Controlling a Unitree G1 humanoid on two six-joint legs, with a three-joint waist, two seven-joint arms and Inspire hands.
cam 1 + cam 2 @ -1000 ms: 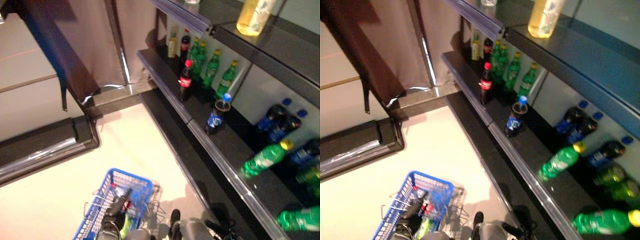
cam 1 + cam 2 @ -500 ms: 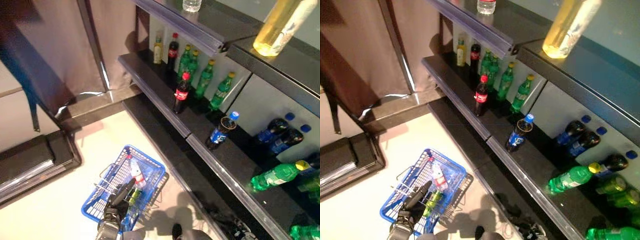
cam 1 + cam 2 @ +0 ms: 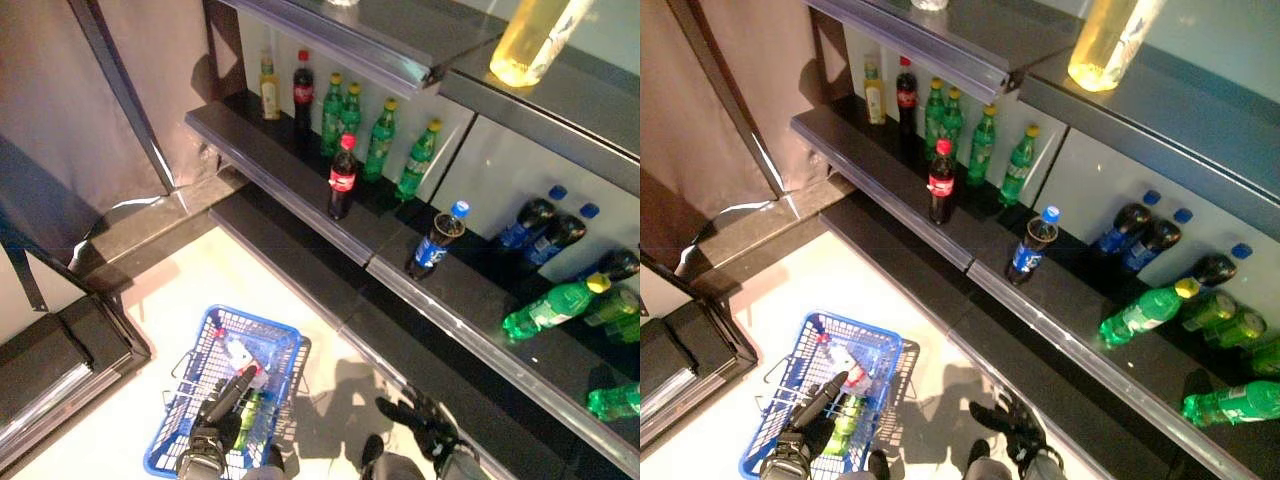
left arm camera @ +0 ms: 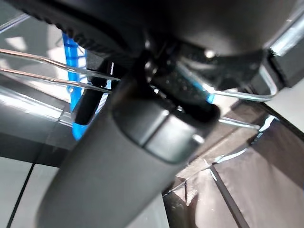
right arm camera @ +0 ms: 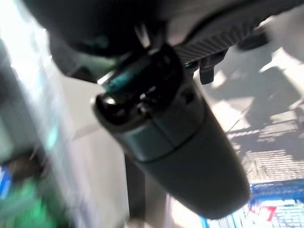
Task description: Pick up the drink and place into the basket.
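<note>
The blue basket (image 3: 255, 318) hangs low at the left above the pale floor. My left hand (image 3: 213, 428) is shut on its thin wire handles (image 4: 45, 71). A clear bottle with a red label (image 3: 240, 357) and a green bottle (image 3: 246, 412) lie in it. My right hand (image 3: 418, 424) is open and empty, low in front of the bottom shelf. On the shelf stand a red-capped cola bottle (image 3: 342, 180) and a blue-capped dark bottle (image 3: 435, 240), both well beyond the right hand.
The long dark shelf (image 3: 280, 185) runs from upper left to lower right with green bottles (image 3: 380, 140) at the back and lying green bottles (image 3: 555, 305) at the right. A yellow bottle (image 3: 530, 40) stands on the upper shelf. A black platform (image 3: 50, 370) lies at the lower left.
The whole picture has shifted, so the camera has moved. My right hand has come further into the eye views at the bottom. The blue basket still hangs from my left hand.
</note>
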